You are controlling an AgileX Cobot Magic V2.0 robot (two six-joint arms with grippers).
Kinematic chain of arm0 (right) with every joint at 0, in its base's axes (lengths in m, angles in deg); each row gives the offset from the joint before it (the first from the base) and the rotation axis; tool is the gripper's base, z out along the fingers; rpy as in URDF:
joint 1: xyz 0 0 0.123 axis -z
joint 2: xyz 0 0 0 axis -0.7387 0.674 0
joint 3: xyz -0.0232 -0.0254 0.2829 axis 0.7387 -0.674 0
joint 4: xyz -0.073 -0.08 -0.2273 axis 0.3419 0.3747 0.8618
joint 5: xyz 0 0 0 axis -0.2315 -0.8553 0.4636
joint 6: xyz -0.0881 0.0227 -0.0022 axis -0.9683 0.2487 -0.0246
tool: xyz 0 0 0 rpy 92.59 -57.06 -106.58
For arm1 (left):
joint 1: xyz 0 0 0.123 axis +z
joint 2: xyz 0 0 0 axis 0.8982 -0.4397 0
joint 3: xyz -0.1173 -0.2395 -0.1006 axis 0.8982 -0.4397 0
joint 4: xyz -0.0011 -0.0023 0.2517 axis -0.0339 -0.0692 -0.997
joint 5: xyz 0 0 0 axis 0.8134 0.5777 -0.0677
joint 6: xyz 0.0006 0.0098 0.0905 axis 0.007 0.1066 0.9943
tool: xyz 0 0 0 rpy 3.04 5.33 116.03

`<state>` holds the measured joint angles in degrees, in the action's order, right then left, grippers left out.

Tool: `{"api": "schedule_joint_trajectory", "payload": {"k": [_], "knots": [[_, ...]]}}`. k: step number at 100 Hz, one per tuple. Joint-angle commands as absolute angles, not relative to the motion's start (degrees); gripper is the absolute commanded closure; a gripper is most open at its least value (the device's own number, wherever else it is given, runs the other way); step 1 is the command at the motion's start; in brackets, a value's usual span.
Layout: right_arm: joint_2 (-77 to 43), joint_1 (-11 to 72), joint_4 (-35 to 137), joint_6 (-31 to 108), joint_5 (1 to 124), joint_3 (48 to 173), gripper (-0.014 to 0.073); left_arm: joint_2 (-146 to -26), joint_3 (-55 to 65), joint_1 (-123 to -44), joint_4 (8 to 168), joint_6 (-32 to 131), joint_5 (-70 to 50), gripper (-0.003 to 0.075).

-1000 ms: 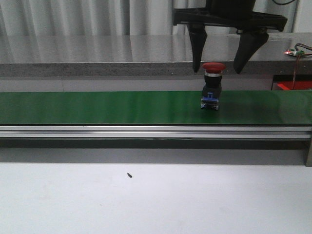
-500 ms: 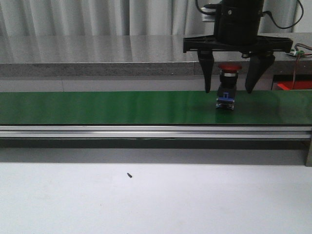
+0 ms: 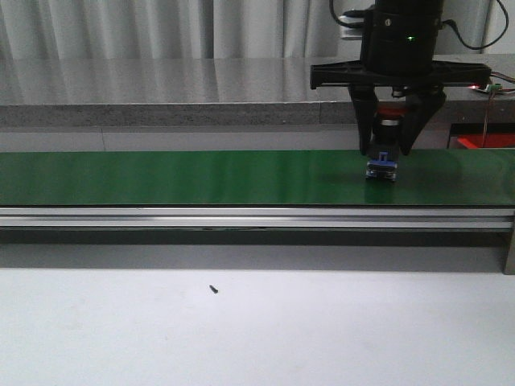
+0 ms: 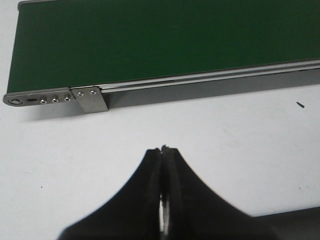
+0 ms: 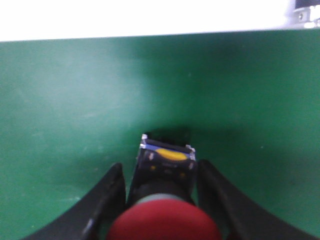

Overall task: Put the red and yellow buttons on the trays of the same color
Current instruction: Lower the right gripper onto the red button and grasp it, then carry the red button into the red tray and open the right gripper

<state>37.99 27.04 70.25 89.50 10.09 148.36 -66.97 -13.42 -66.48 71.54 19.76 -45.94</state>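
My right gripper (image 3: 388, 153) has dropped; its fingers now grip the upright red mushroom-head push button (image 3: 385, 158).

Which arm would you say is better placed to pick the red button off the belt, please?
The right. Its gripper already grips the red button on the belt, fingers either side. The left gripper is shut over the white table, off the belt.

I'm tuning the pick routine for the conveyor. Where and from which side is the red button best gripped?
Grip the dark body just below the mushroom cap, coming straight down. The red button stands upright on the green belt, and the wider cap overhangs a narrower body. The right gripper already grips it that way.
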Motion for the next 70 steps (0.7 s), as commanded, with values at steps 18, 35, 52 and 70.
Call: {"api": "schedule_joint_trajectory", "payload": {"k": [18, 35, 52, 70], "knots": [[28.4, 29.2, 74.5, 77.2, 11.9, 150.1, 0.0378, -66.8, -12.0, -67.0, 72.6, 19.6, -42.9, 0.0740], [25.1, 34.9, 73.8, 70.5, 11.4, 150.1, 0.0378, -66.8, -12.0, -67.0, 72.6, 19.6, -42.9, 0.0740], [23.7, 42.8, 73.4, 68.8, 9.9, 150.1, 0.0378, -66.8, -12.0, -67.0, 72.6, 19.6, -42.9, 0.0740], [23.5, 50.6, 70.9, 65.3, 9.5, 150.1, 0.0378, -66.8, -12.0, -67.0, 72.6, 19.6, -42.9, 0.0740]]}}
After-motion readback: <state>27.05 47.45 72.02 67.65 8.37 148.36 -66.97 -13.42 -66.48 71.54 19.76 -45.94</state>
